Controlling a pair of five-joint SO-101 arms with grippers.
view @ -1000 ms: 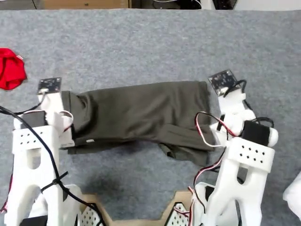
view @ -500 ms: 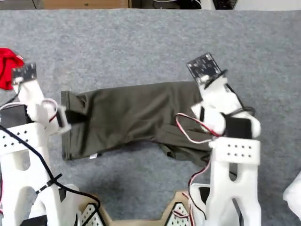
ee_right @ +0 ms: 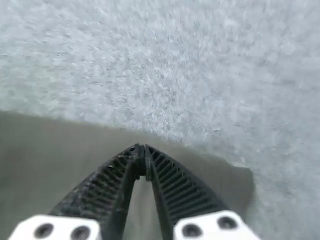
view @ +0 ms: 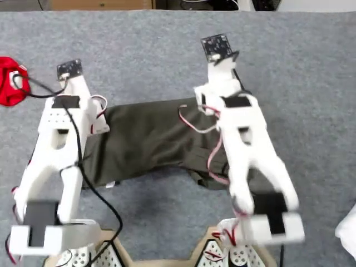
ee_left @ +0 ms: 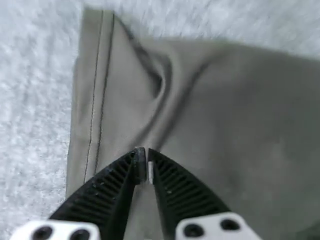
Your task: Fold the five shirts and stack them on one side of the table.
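A dark olive shirt (view: 150, 139) lies on a grey felt counter (view: 167, 50). It is spread in a long band running left to right, nearer the edge where the two arms are mounted than the far edge. It looks partly folded. Its far long edge is fairly straight, while loose cloth bunches out along the near edge towards the right.

The left arm reaches over the shirt's left end. In its wrist view the left gripper (ee_left: 143, 165) is closed, tips pressed together just beside the stitched hem (ee_left: 92, 90). A soft crease runs away from the tips. Whether a pinch of cloth is caught between them cannot be told.

The right arm reaches across the shirt to its far long edge. The right gripper (ee_right: 145, 161) is also closed, its tips at the line where cloth meets bare felt, near a corner of the fabric.

One gripper at each end suits handling a wide, floppy cloth, since lifting from one point would let it sag and twist.

A crumpled red cloth (view: 11, 83) sits at the counter's left edge, well apart, probably another shirt waiting.

The fold looks unfinished, and no stack is begun.
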